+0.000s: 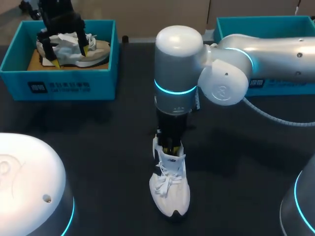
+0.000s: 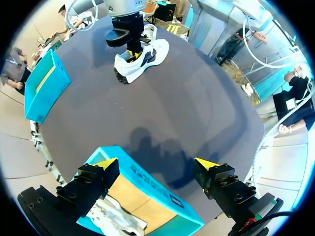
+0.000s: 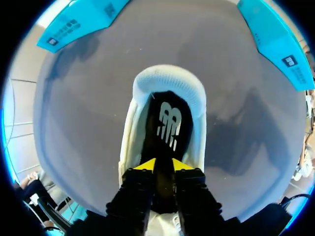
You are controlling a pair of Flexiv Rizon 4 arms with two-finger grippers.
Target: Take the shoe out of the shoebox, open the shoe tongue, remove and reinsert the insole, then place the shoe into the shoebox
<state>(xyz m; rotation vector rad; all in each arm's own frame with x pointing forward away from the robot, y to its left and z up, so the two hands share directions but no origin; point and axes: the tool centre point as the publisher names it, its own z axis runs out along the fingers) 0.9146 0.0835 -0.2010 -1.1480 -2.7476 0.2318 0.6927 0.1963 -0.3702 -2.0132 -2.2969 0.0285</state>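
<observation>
A white lace-up shoe stands on the dark table near the front middle, toe toward me. My right gripper reaches straight down into its opening. Seen from the right wrist, the fingertips stand only slightly apart over the black insole, which lies flat inside the shoe; nothing is pinched between them. At the back left, my left gripper hangs open over the teal shoebox, which holds another pale shoe and crumpled paper. The left wrist view shows that gripper wide open above the shoebox.
A second teal box stands at the back right, behind my right arm. Bare dark table lies between the shoebox and the shoe, and on both sides of the shoe.
</observation>
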